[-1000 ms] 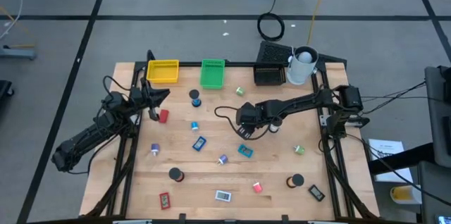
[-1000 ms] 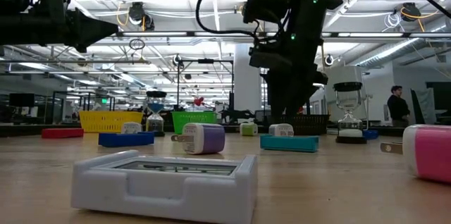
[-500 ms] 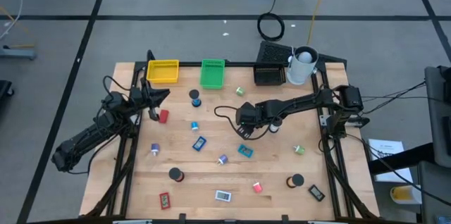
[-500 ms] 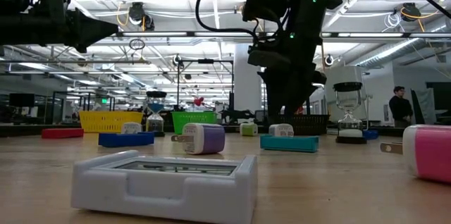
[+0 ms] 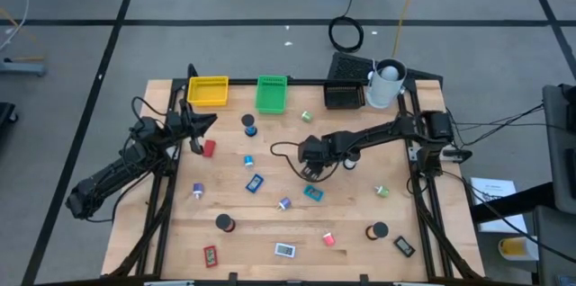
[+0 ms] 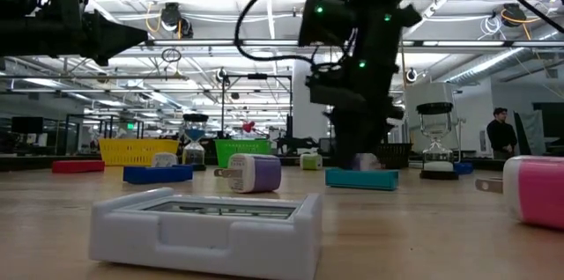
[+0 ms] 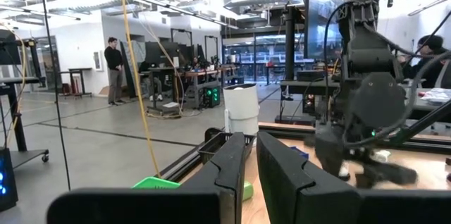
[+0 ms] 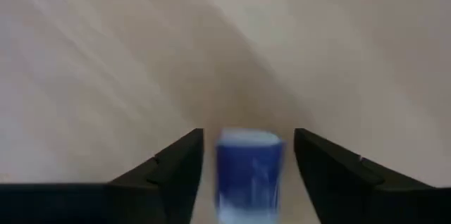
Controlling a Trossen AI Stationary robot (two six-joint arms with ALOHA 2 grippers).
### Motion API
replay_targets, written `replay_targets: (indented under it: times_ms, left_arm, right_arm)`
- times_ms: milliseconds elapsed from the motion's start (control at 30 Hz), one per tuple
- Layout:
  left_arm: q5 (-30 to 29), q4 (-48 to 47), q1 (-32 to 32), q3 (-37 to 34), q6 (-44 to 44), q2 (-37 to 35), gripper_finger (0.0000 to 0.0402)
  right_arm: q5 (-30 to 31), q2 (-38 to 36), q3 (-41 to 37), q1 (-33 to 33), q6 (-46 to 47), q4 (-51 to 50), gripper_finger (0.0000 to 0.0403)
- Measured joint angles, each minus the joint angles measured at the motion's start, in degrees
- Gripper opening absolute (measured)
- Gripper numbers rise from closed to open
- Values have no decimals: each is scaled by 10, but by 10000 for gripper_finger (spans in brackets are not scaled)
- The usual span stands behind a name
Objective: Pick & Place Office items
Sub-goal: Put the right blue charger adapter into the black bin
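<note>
My right gripper (image 5: 309, 169) is open, low over the middle of the table. In the right wrist view its fingers (image 8: 180, 160) stand on either side of a small blue and white bit (image 8: 248, 164) on the wood, with a gap on both sides. A teal flat piece (image 5: 312, 193) lies just nearer. My left gripper (image 5: 194, 130) is shut and hangs above the table's left part, over a red piece (image 5: 209, 148). Other office items lie scattered: a blue piece (image 5: 255, 183), a black-capped hourglass (image 5: 223, 223), a purple bit (image 5: 284, 203).
A yellow tray (image 5: 208, 90), a green tray (image 5: 271, 93) and a black tray (image 5: 343, 95) stand along the far edge, with a white cup (image 5: 387, 84) at the far right corner. A white piece (image 6: 207, 227) lies close to the near edge. A person (image 6: 500, 135) stands in the room behind.
My right gripper has come down toward the table and shifted a little toward the left and near edges, ending low around the blue and white bit. The left arm has kept still.
</note>
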Motion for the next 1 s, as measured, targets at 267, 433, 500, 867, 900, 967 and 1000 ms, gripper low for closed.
replay_targets:
  times_ms: [267, 433, 500, 867, 900, 967, 1000]
  left_arm:
    - [0, 0, 0, 0, 0, 0, 47]
    - [0, 0, 0, 0, 0, 0, 47]
    - [0, 0, 0, 0, 0, 0, 47]
    - [3, 0, 0, 0, 0, 0, 47]
    - [3, 0, 0, 0, 0, 0, 47]
    - [3, 0, 0, 0, 0, 0, 47]
    - [3, 1, 0, 0, 0, 0, 47]
  right_arm:
    - [-12, 1, 0, -6, -52, 4, 89]
    - [-13, -20, 1, -15, -131, -6, 70]
    - [-14, -36, 1, -21, -151, -16, 77]
    - [-57, -96, 2, -9, -162, -123, 205]
    - [-57, -92, 2, -6, -164, -124, 217]
    - [-57, -77, 2, -3, -164, -121, 237]
    - [-57, -72, 2, -1, -162, -126, 245]
